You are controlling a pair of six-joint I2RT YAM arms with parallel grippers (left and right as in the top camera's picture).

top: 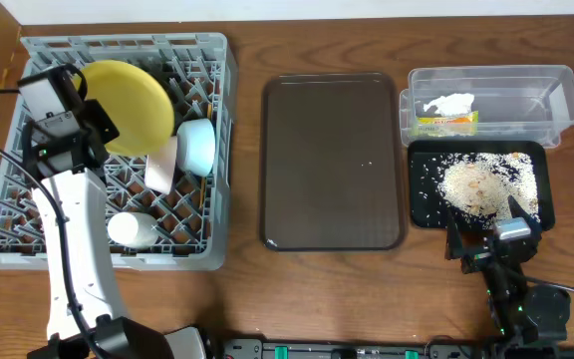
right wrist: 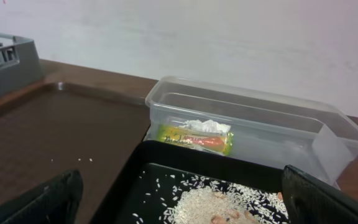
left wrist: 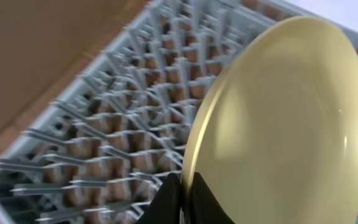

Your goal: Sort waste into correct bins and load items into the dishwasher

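Over the far side of the grey dish rack, the yellow plate stands tilted on edge, its rim pinched in the closed left claw. It looks stiff, glossy and probably slippery, so a rim grip suits slotting it between pegs. Across the surface, the right claw gapes wide and empty over the black tray of rice. Print on the wrapper in the clear tub is too small to read.

The yellow plate is sharp and shows almost whole from overhead.
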